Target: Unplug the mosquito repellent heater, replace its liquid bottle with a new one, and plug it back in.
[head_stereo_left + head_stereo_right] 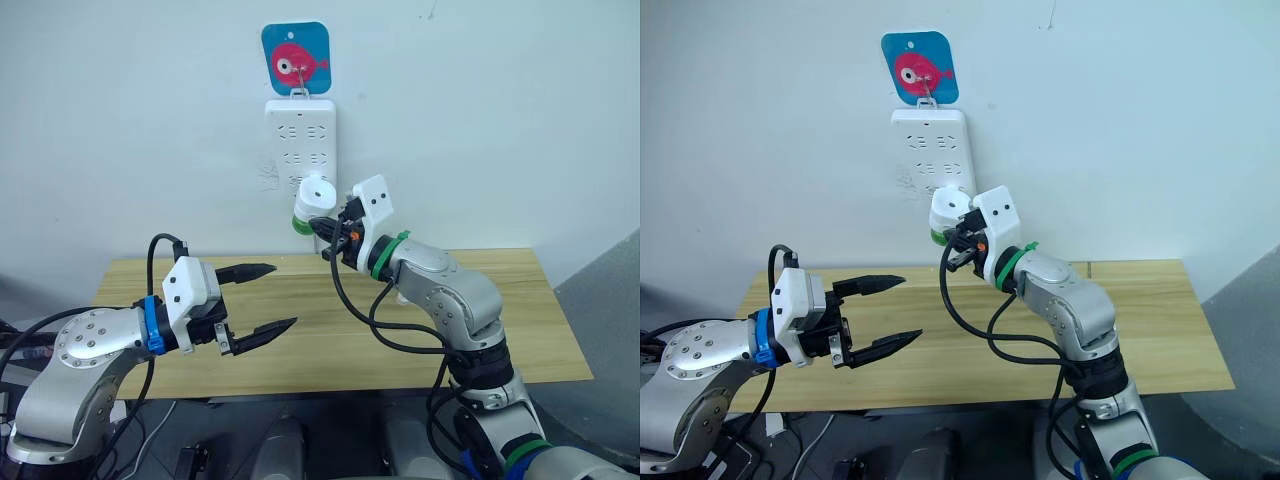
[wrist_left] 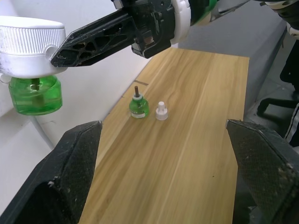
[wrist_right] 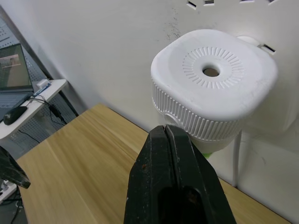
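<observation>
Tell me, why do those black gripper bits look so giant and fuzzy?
In the left wrist view the left gripper's fingers sit right at the lens, so they look huge and soft, while the green bottle on the table stays sharp. In the right wrist view the dark shut fingers hide only a bit of the heater's lower edge.

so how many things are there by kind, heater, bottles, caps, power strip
heater: 1
green bottles: 2, one fitted under the heater, one standing on the table
white cap: 1
power strip: 1
total: 5
</observation>
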Available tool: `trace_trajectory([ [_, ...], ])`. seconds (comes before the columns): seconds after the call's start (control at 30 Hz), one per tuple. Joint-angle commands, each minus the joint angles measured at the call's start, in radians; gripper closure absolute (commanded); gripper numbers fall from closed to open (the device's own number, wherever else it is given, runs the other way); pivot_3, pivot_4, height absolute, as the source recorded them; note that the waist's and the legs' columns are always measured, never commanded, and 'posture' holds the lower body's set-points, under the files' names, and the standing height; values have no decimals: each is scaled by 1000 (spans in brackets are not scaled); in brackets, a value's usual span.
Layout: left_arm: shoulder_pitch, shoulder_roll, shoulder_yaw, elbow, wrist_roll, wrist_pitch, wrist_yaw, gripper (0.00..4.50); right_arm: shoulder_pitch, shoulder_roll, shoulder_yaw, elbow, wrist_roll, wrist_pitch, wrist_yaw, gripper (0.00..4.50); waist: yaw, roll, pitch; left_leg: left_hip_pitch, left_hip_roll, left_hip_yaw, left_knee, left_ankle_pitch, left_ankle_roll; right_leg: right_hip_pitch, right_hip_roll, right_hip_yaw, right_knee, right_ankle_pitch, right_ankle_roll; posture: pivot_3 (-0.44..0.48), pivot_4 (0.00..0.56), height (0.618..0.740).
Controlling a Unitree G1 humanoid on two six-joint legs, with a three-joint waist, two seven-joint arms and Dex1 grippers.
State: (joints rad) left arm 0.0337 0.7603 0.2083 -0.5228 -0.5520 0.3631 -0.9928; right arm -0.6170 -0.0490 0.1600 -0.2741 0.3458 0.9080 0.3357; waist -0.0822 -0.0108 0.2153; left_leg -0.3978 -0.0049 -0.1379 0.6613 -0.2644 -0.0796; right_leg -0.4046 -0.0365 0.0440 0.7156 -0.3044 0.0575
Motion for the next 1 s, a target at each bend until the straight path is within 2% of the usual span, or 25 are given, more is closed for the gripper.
trace_trajectory([
  [0.03,-5,-2,4,-13,-9,-20,3,0,-39,-25,-62,-59,-8,-34,-29,4484,0,0,0,0,0,0,0,0,0,0,0,0,0,0,0,-75,155,734],
  [0.37,-9,-2,1,-7,-6,-26,3,0,-22,-137,52,-138,6,-22,70,4484,-3,0,0,-1,0,1,-3,0,0,-1,0,0,-3,0,0,-77,153,734],
  [0.5,-10,-3,0,-6,-6,-28,3,0,-26,-140,55,-122,-16,-47,52,4484,-6,0,0,-1,1,1,-5,0,0,-1,0,0,-4,0,0,-78,152,734],
  [0.8,-10,-5,-1,-6,-4,-28,7,0,-14,-176,85,-170,10,-19,108,4484,-7,0,0,-1,1,2,-6,0,0,-2,0,0,-5,0,0,-77,152,734],
  [1.0,-6,0,35,63,11,-45,11,0,44,-314,46,-304,74,-41,233,4484,-4,-2,-3,-1,1,1,-6,0,0,-1,0,0,-6,0,0,-72,127,734],
])
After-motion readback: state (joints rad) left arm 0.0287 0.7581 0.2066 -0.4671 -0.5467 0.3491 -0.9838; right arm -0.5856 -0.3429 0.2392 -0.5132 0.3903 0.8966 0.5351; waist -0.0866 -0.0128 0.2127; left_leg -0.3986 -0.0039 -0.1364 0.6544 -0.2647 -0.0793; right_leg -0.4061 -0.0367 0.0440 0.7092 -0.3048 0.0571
